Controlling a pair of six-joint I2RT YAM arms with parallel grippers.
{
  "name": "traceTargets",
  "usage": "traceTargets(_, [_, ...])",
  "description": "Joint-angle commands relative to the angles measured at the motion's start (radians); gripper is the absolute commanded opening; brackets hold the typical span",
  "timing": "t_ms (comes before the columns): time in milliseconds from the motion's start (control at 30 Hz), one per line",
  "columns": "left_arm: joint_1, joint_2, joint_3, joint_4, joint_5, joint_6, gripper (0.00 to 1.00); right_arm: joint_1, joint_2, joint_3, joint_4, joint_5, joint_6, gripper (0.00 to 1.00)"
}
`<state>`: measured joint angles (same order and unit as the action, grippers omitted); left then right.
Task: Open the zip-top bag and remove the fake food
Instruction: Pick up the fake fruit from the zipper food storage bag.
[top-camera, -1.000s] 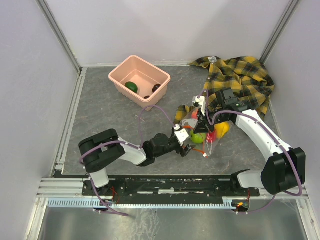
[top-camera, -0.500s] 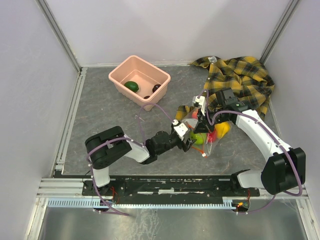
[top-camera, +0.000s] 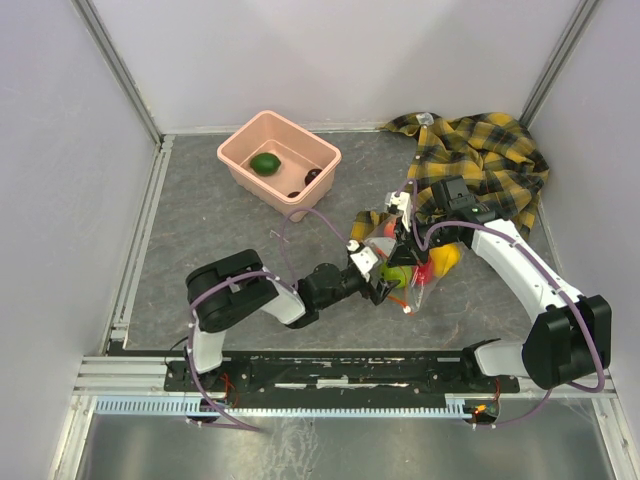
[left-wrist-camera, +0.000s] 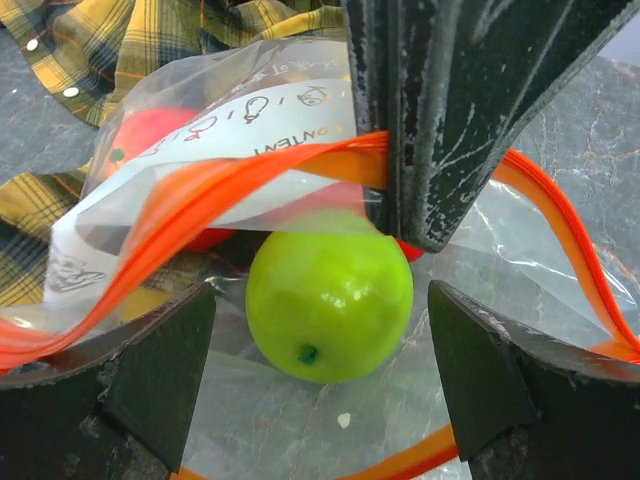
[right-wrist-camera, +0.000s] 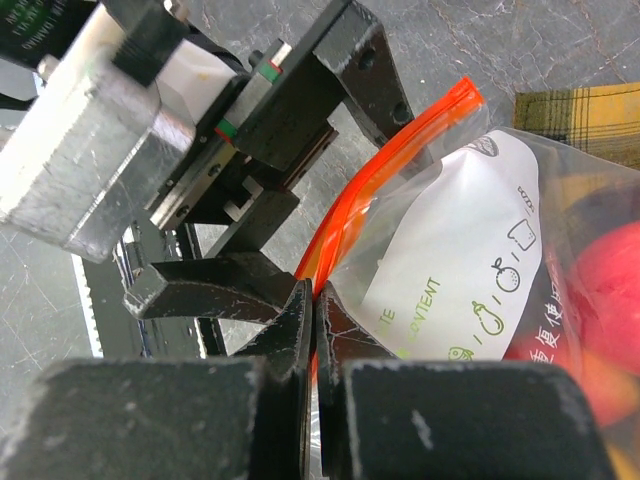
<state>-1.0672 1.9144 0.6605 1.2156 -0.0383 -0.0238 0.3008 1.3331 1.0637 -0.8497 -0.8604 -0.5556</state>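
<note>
Zip-top bag (left-wrist-camera: 250, 110): thin clear plastic, crinkled, shiny; smooth orange-red zip strip (left-wrist-camera: 200, 200) nipped in the right gripper (right-wrist-camera: 313, 310). Between the fingers (left-wrist-camera: 150, 380) of the left gripper (left-wrist-camera: 318, 305) (matt black, scuffed pale) a glossy light green plastic fruit (left-wrist-camera: 330, 285). Beyond the fingertips, woven plaid cloth (left-wrist-camera: 150, 40); underneath, matt mottled grey tabletop (left-wrist-camera: 600, 130).

A: How's the light?
B: Bright, even, from above; faint soft shadows on the worktop (top-camera: 200, 230).
A: Sharpness?
B: Top view crisp. Wrist views: sheen on the bag (left-wrist-camera: 250, 120) and green fruit (left-wrist-camera: 330, 290), foreground at 6 o'clock blurred.
</note>
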Motion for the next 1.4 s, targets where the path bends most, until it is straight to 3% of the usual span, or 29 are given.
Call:
traceTargets(0, [-0.001,0.065,0.041,0.179,0.031,0.108,0.92,0.009,-0.015,0.036,0.001,-0.035,-0.014,0.02])
traceTargets(500, [0.001,0.177,0.097,0.185,0.142,0.039,0.94,0.016,-0.016,0.038,0.001,-0.035,-0.015,0.02])
traceTargets(1033, [-0.002,0.265,0.139,0.209,0.059,-0.003,1.0,0.021,-0.014,0.038,0.001,-0.03,-0.016,0.02])
traceTargets(1200, [-0.002,0.279,0.151,0.221,0.059,-0.031,0.95,0.021,-0.014,0.037,0.001,-0.029,-0.016,0.02])
traceTargets(1367, [-0.002,0.268,0.136,0.225,0.058,-0.039,0.82,0.021,-0.017,0.037,-0.001,-0.028,-0.016,0.02])
